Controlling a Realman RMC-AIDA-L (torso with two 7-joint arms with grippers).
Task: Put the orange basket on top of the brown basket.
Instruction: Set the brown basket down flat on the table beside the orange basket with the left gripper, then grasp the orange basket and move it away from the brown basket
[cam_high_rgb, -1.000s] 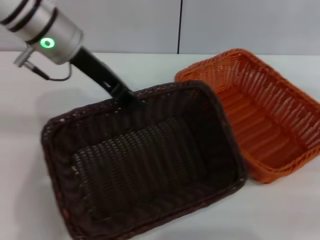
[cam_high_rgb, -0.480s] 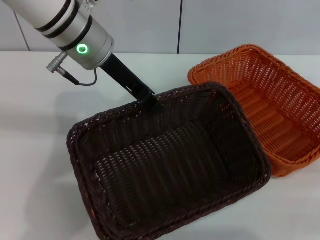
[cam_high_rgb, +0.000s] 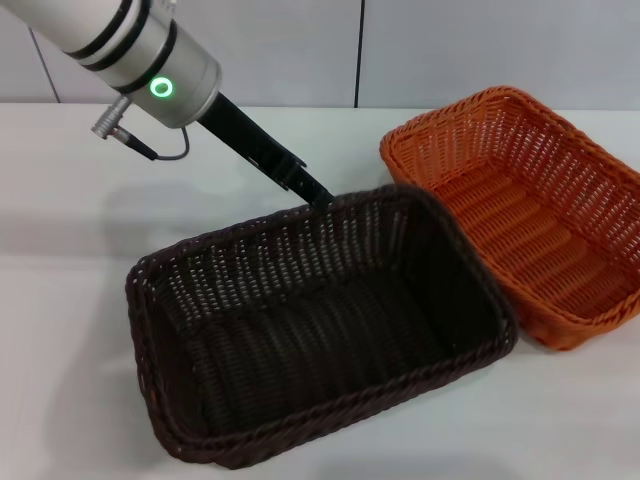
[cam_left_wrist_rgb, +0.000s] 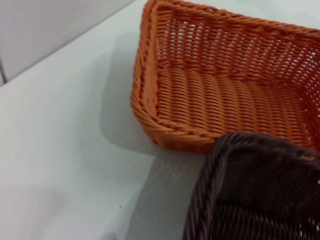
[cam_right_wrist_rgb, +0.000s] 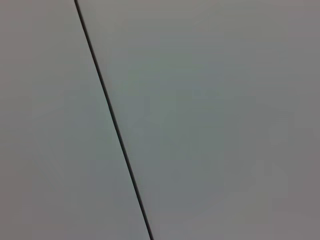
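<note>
In your head view, the left gripper (cam_high_rgb: 318, 196) reaches down from the upper left on its silver arm and meets the far rim of the brown basket (cam_high_rgb: 320, 330). Its fingers look to have let go of that braided rim, though the dark wicker hides the exact gap. The brown basket sits near the front of the white table (cam_high_rgb: 80, 300), its right end resting close against the near left edge of the orange basket (cam_high_rgb: 520, 220). The orange basket rests flat on the table to the right and farther back, open side up and with nothing in it. A green light ring (cam_high_rgb: 160, 87) glows on the left arm's wrist housing, with a thin cable looping beside it. You will not find the right arm in this view.

In your left wrist view, the orange basket (cam_left_wrist_rgb: 225, 85) lies on the table (cam_left_wrist_rgb: 60, 150), and the corner of the brown basket (cam_left_wrist_rgb: 250, 195) crosses in front of its rim, touching or close to it. The gripper's own fingers do not show here.

Your right wrist view gives only a plain grey wall (cam_right_wrist_rgb: 210, 120) with a dark seam (cam_right_wrist_rgb: 112, 120) running across it; the right gripper's state cannot be told.
</note>
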